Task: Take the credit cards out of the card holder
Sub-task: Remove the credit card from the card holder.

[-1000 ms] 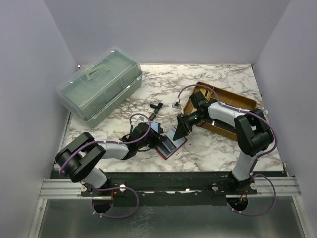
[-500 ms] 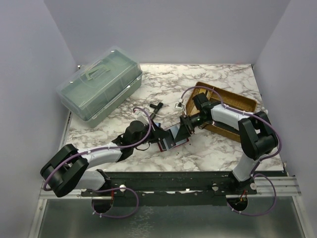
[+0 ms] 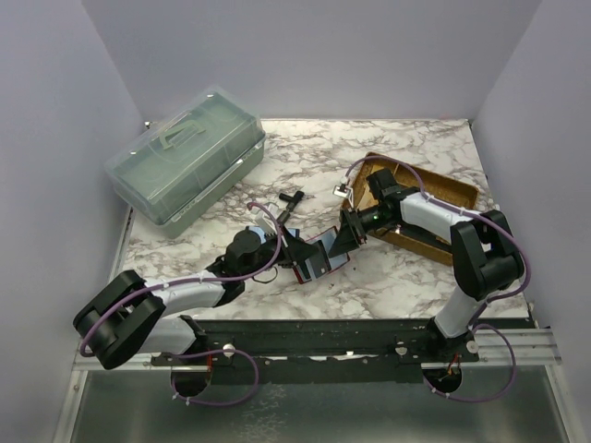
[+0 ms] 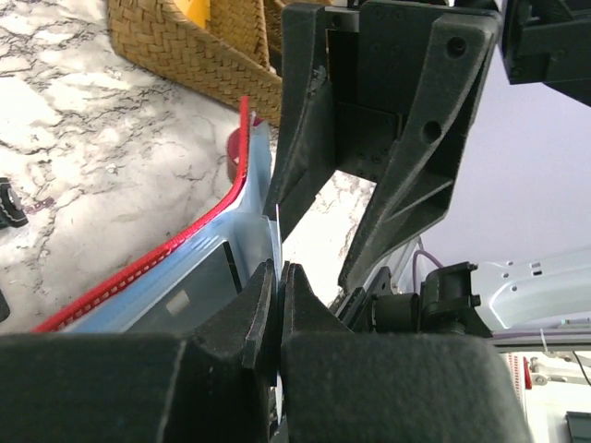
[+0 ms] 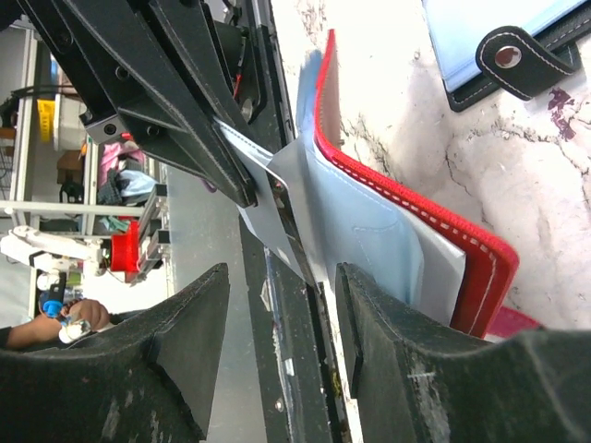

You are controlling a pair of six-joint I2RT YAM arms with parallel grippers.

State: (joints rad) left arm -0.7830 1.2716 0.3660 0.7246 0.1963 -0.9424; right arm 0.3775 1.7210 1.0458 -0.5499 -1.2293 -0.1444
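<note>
**Light blue lining [image 5: 270,185] pinched by the left gripper [image 3: 294,247] at the mouth of a red card holder [image 3: 319,264]**

From above, both grippers are seen close together over the marble table [image 3: 397,277], with bare tabletop on their near side. A wicker basket [image 3: 434,198] lies just behind the right gripper [image 3: 343,235], and a green plastic box [image 3: 185,152] sits well beyond the left one. From the left wrist, the fingers [image 4: 259,314] are shown closed on a thin pale edge. The red-trimmed holder rises just to their left, and the way ahead is blocked by the right gripper's spread jaws. From the right wrist, the fingers [image 5: 185,341] are held apart, clamping nothing. The thin grey card juts from the holder's light blue lining just ahead of them, and a black wallet [image 5: 503,51] with a snap tab lies further ahead to the right.
</note>
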